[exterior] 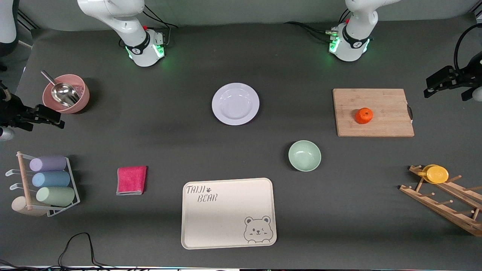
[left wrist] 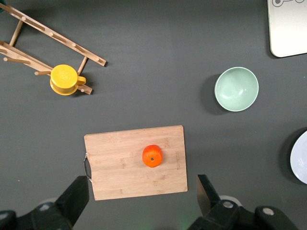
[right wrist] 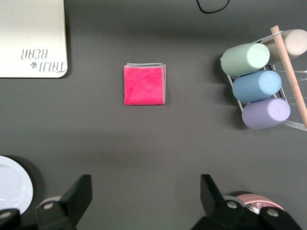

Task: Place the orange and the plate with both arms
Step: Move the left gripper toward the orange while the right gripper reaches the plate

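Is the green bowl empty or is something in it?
Empty. The green bowl shows only its bare, smooth inside in both the front and left wrist views.

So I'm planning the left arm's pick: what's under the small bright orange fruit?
The small bright orange fruit sits on a rectangular wooden cutting board; the patch directly beneath it is hidden.

Setting: robotics lab, staged tabletop | Evidence: two arm bases (exterior: 145,47) (exterior: 348,45) with green status lights, bolted to dark matte table (exterior: 241,158); loose cables (exterior: 79,248) at table edge; kitchen props laid apart — cutting board (exterior: 372,112), bear tray (exterior: 228,213), cup rack (exterior: 47,184)
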`<action>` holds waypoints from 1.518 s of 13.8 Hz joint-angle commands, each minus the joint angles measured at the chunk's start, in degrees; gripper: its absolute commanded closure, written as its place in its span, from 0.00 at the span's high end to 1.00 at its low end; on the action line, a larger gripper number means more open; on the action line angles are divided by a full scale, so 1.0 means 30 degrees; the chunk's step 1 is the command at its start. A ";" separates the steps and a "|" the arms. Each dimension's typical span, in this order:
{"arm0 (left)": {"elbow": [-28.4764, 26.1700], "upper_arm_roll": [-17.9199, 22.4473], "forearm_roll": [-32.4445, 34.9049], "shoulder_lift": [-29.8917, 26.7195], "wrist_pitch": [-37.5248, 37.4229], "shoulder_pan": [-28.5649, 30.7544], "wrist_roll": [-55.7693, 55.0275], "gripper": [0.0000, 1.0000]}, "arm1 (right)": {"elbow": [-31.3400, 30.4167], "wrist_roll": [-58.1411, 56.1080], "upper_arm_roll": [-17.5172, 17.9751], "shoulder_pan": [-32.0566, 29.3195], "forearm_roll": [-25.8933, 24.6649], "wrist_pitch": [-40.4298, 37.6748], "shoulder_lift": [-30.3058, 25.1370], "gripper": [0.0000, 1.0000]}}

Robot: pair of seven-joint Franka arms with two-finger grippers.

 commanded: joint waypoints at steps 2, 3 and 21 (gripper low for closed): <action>0.0508 0.0038 0.0266 0.0250 -0.0227 -0.0079 -0.0045 1.00 | 0.0088 0.0420 -0.0074 0.0153 -0.0165 0.0079 -0.0024 1.00; 0.0508 0.0038 0.0266 0.0279 -0.0256 -0.0079 -0.0045 1.00 | 0.0088 0.0420 -0.0074 0.0153 -0.0165 0.0079 -0.0024 1.00; -1.4837 0.0096 0.0618 -0.2621 1.1160 0.0009 -0.0338 1.00 | -0.7083 0.5248 0.0043 0.2932 -0.0106 0.1395 -0.6581 1.00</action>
